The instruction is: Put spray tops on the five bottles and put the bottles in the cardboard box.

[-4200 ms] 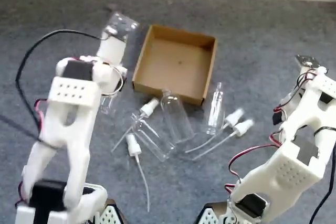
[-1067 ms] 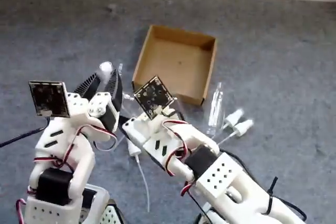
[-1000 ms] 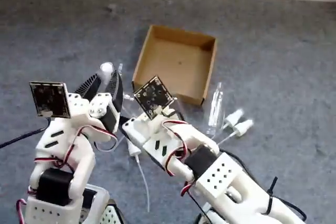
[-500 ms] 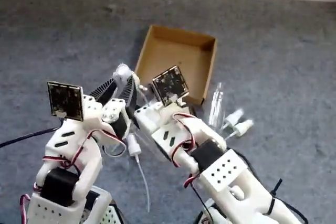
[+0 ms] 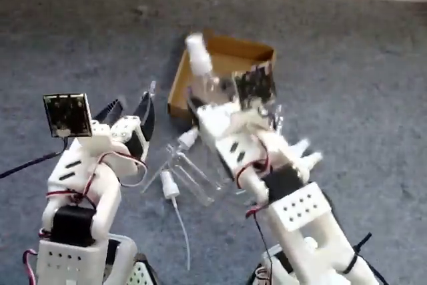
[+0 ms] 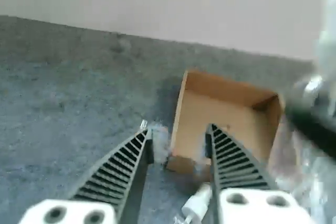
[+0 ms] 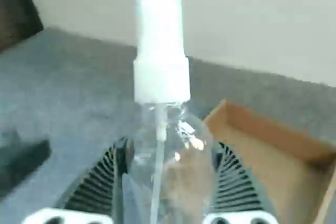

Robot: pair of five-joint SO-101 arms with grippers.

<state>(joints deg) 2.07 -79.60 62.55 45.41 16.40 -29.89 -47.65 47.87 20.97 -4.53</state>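
**Capped bottle held in the right gripper, up by the box**

The bottle is clear, with a white spray top seated on its neck and a thin dip tube running down inside. It stands upright in the right gripper, whose ribbed fingers are closed against its two sides. In the high view the bottle is raised off the table and lines up with the left side of the box. The white top shows just past the box's left wall.

The box is open-topped cardboard and sits flat on the grey table.

The left gripper hangs to the left of the box, nearer the arm bases. Its fingers are partly open and hold nothing. In its own wrist view the box lies beyond, seen between the two black fingers.

On the table in front of the box a bare bottle lies on its side. A loose top rests just beside its far end. A second top lies near its other side, with its long tube trailing back toward the arm bases.

On the far side of the right arm, a pair of tops lie side by side. A slim bottle, partly hidden by that arm, lies near the box's right front corner.
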